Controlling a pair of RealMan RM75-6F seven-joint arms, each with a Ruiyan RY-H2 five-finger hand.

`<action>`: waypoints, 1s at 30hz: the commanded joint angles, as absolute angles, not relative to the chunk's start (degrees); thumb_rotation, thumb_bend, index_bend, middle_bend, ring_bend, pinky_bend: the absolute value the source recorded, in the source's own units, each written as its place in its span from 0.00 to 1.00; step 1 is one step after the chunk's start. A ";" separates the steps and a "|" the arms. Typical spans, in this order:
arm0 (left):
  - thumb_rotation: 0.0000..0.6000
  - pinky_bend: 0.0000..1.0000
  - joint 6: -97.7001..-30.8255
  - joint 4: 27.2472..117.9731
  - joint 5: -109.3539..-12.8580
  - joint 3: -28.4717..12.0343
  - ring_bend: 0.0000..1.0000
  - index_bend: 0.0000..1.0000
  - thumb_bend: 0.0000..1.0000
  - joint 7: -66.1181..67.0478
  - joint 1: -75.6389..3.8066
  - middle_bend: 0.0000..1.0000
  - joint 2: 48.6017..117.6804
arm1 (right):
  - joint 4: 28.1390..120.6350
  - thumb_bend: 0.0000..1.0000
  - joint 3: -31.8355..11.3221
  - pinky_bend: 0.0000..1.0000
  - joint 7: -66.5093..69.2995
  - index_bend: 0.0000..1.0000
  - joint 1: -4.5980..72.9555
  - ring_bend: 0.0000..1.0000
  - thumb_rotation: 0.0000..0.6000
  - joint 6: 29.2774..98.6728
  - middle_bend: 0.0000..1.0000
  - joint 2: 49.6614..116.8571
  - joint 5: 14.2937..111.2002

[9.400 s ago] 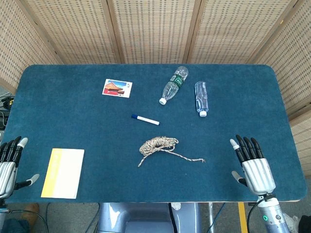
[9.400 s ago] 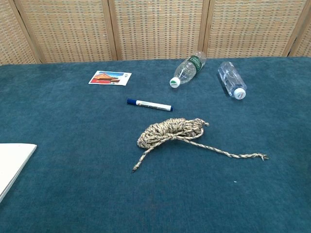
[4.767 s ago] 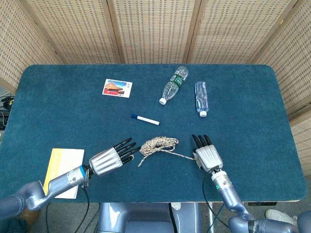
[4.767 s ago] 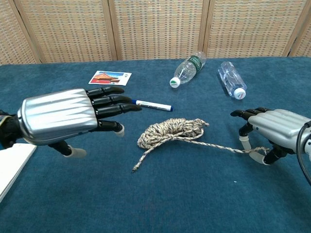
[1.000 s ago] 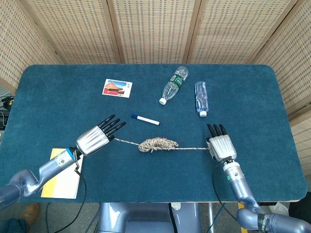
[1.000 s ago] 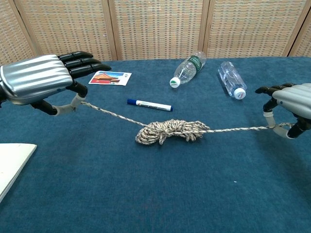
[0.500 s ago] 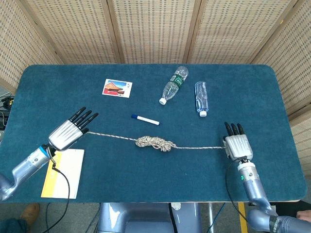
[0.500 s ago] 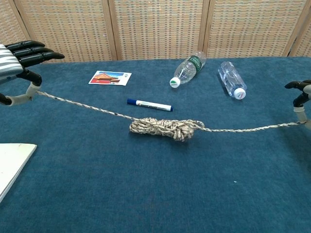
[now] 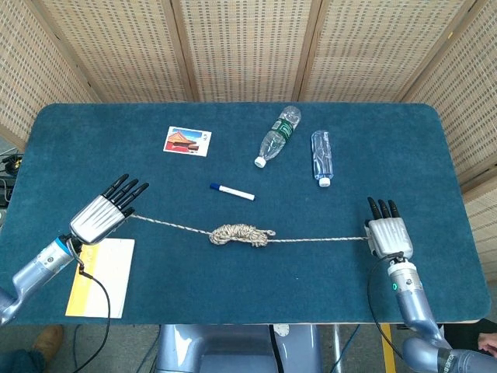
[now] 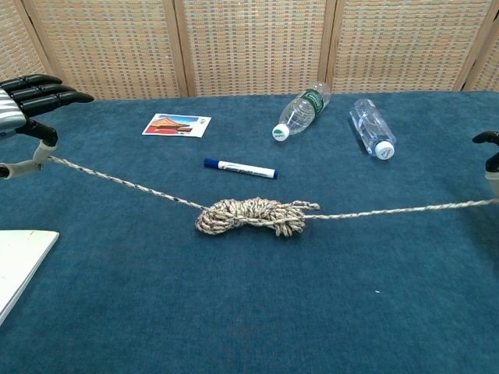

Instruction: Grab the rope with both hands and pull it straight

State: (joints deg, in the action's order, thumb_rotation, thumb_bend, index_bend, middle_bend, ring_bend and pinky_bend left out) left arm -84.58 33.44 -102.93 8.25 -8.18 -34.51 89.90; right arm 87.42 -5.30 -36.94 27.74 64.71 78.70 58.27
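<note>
The rope (image 9: pixel 241 233) looks light and limp; left robot hand (image 9: pixel 101 214) and right robot hand (image 9: pixel 387 233) pinch its ends, the best holds.

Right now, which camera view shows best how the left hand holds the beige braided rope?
The chest view. It shows the left hand from the side, pinching the beige braided rope between thumb and a finger. The head view shows only the back of that hand, with the rope running under its fingers.
</note>
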 commanded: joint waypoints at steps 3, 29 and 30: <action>1.00 0.00 -84.73 39.98 -99.46 6.08 0.00 0.00 0.00 -10.93 -32.72 0.00 87.73 | 89.33 0.00 -5.15 0.00 -31.54 0.00 26.54 0.00 1.00 66.57 0.00 77.54 62.95; 1.00 0.00 -92.75 87.46 -84.09 7.61 0.00 0.00 0.00 -0.90 -8.96 0.00 65.99 | 93.93 0.00 2.63 0.00 -24.77 0.00 12.26 0.00 1.00 91.16 0.00 73.94 89.94; 1.00 0.00 -93.18 87.52 -84.55 7.72 0.00 0.00 0.00 -1.00 -8.30 0.00 65.98 | 93.54 0.00 2.78 0.00 -24.44 0.00 11.83 0.00 1.00 91.53 0.00 74.25 90.54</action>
